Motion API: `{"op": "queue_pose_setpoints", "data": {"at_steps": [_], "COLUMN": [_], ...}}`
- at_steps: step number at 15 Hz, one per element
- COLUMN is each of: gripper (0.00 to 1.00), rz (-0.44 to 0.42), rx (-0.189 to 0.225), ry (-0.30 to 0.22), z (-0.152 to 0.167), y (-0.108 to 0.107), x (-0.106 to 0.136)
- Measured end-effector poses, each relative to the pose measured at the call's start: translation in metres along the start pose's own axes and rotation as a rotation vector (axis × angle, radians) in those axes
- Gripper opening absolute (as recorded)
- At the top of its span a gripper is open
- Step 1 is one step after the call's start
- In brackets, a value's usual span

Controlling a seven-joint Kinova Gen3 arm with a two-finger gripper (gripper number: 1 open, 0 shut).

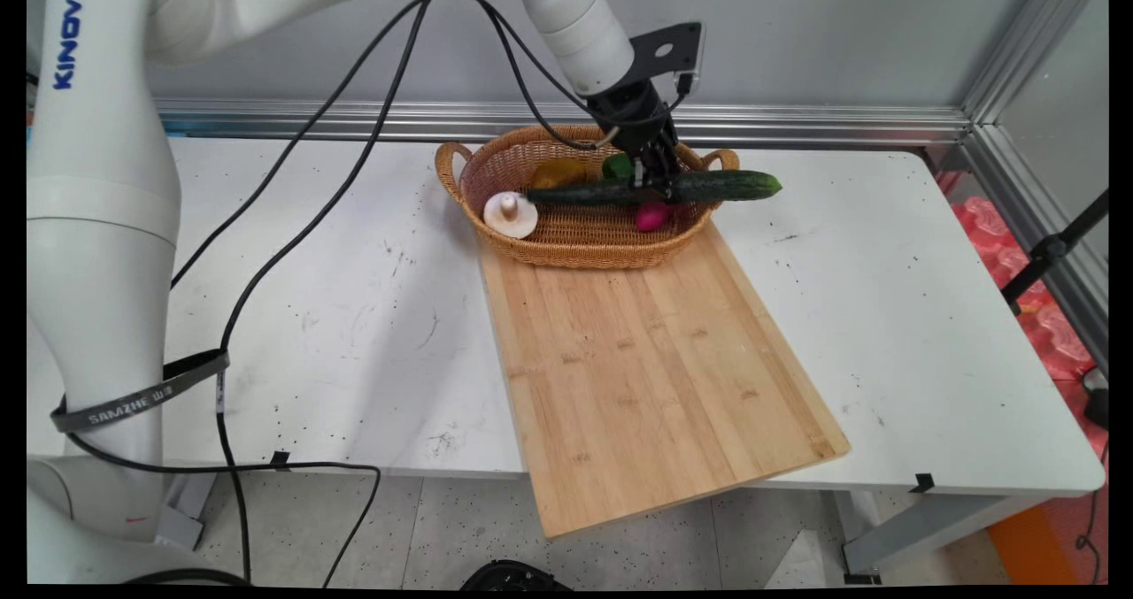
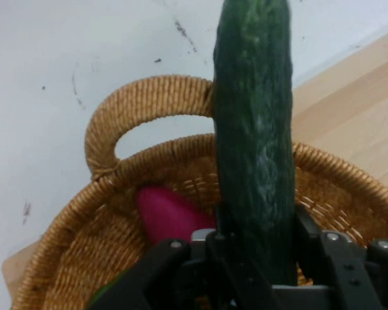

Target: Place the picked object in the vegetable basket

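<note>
A long dark green cucumber (image 1: 655, 190) lies level above the wicker basket (image 1: 566, 245), its right end reaching past the basket's right rim. My gripper (image 1: 659, 183) is shut on the cucumber near its middle. In the hand view the cucumber (image 2: 255, 142) runs up from between the fingers over the basket's handle (image 2: 149, 103). Inside the basket lie a white mushroom (image 1: 510, 214), a yellow piece (image 1: 556, 172), a green piece (image 1: 617, 166) and a pink piece (image 1: 651, 217), the pink piece (image 2: 171, 213) showing just under the cucumber.
A bamboo cutting board (image 1: 646, 369) stretches from the basket to the table's front edge and overhangs it. Black cables (image 1: 292, 227) hang from the arm over the left of the white table (image 1: 885, 316). An aluminium rail runs along the back wall.
</note>
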Motion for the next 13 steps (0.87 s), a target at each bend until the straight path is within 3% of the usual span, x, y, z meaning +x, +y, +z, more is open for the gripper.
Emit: {"op": "queue_pose_setpoints", "data": {"at_steps": [6,7,13], "gripper": [0.00,1.00,1.00], "rz": [0.024,0.029,0.045], "rx": [-0.031,-0.037,-0.050], "ry": [0.009,0.012,0.026], "z": [0.014,0.015,0.009], "y": [-0.005,-0.005,-0.004], "x": [-0.019,-0.021,-0.027]}}
